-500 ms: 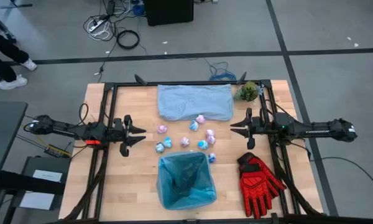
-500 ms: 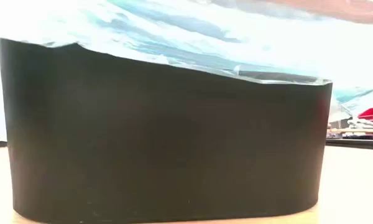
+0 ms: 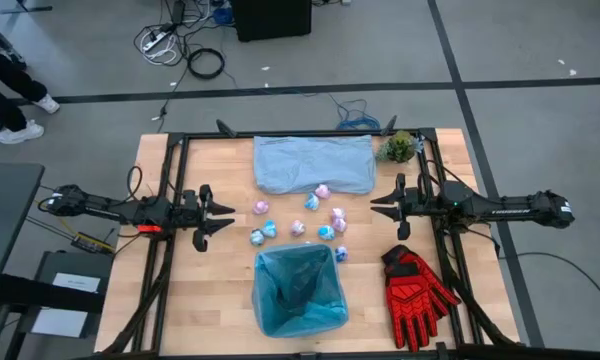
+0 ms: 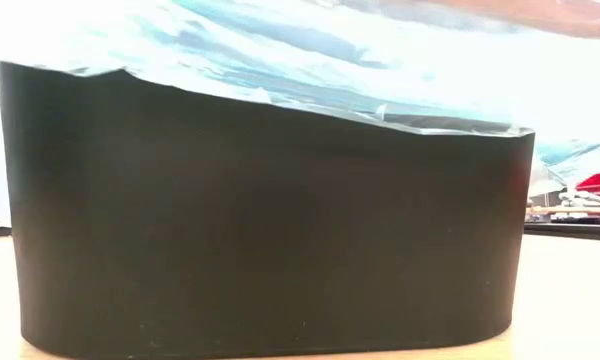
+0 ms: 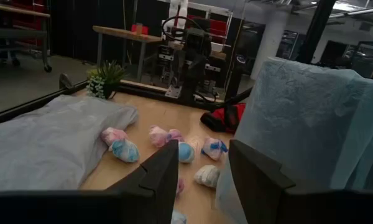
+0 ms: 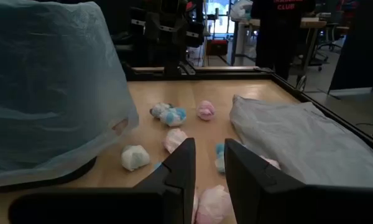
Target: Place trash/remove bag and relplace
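Overhead and wrist views of a light wooden table [image 3: 210, 290]. Near its centre lies a scatter of small crumpled paper wads [image 3: 298, 227], pink, light blue and white, loose on the wood. At 6 o'clock from them stands a dark oval bin [image 4: 270, 220] lined with a thin, crinkly, translucent cyan-blue plastic bag [image 3: 298, 290], its rim folded over the bin's edge. At 12 o'clock from the wads a paler grey-blue plastic bag [image 3: 313, 163] lies flat, two wads touching its near edge. A small green plant [image 3: 399, 147] stands at 2 o'clock, a red and black work glove [image 3: 416, 287] at 4 o'clock.

The left gripper [image 3: 226, 212] waits at 9 o'clock from the wads, its fingers [image 5: 155, 180] parted with a clear gap, grasping nothing. The right gripper [image 3: 377, 206] waits at 3 o'clock, its fingers [image 6: 181, 171] parted by a narrower gap, likewise empty. Both point inward at the wads, well apart from them.
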